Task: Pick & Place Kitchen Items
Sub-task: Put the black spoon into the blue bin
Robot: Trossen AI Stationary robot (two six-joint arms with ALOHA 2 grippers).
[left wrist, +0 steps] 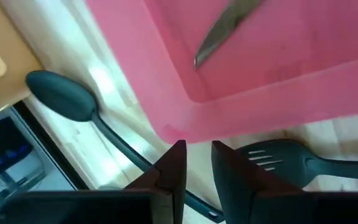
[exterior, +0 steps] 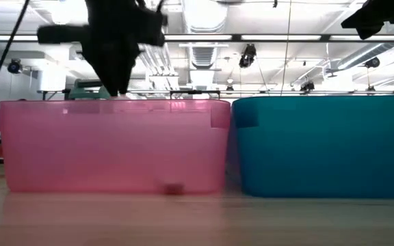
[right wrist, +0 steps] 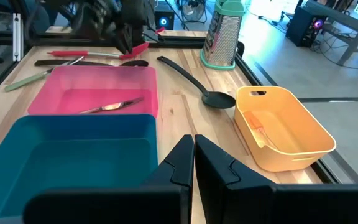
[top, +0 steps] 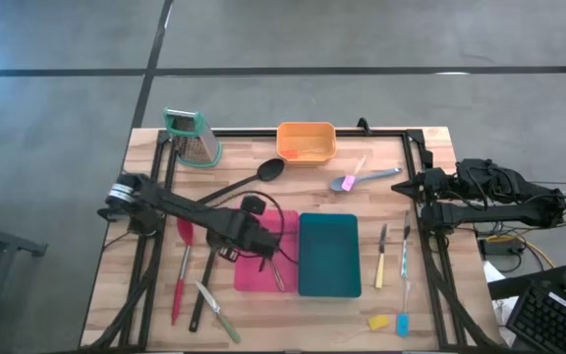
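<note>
Closest to my side of the table, I saw a yellow piece (top: 378, 322) and a blue piece (top: 401, 324) lying near the front edge, right of the bins. Further left along the front lay a green-handled knife (top: 216, 311), with a long red-handled utensil (top: 180, 270) and a black slotted spatula (top: 202, 285) side by side just left of the pink bin (top: 249, 273).

The pink bin and the teal bin (top: 328, 256) sat side by side, touching or nearly so, in the middle. A metal knife (right wrist: 114, 105) lay on the pink bin's floor. Right of the teal bin lay a yellow-handled knife (top: 381, 264) and another slim knife (top: 406, 258).

My left gripper (top: 263, 243) hung over the pink bin's left wall, its fingers (left wrist: 174, 167) nearly together with a narrow gap and holding nothing I could see. The right gripper (right wrist: 194, 158) waited at the table's right edge with its fingers pressed together, empty.

Beyond the bins, a black spoon (top: 254, 178) lay slantwise and a lilac spoon (top: 357, 179) rested to its right. At the far edge stood the orange bin (top: 306, 142) and a box grater (top: 193, 138).
</note>
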